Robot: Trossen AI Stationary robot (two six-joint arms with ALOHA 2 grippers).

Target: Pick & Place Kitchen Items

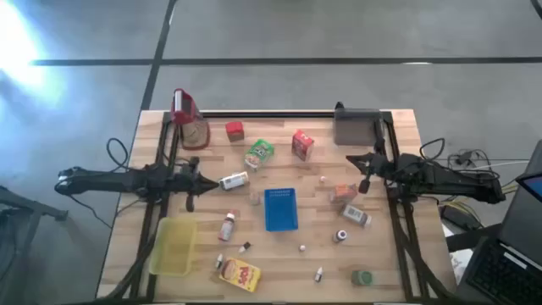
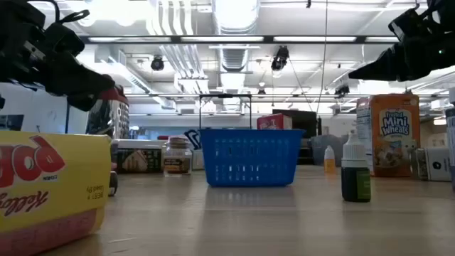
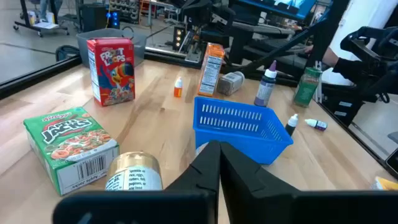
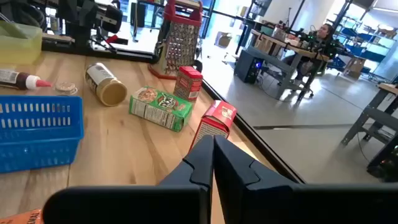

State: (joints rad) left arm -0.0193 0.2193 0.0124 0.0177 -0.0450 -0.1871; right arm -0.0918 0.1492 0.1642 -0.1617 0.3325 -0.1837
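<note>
Centrally, perforated blue plastic basket (image 1: pixel 280 209).

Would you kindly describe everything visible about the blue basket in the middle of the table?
The blue basket is a small rectangular plastic container with slotted, perforated walls and an open top. It stands upright on the wooden table, near the centre, between the two arms. It looks empty. Nothing visibly touches it; neither gripper is at it.

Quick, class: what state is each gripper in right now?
Left gripper: closed, holding nothing.
Right gripper: closed, holding nothing.
</note>
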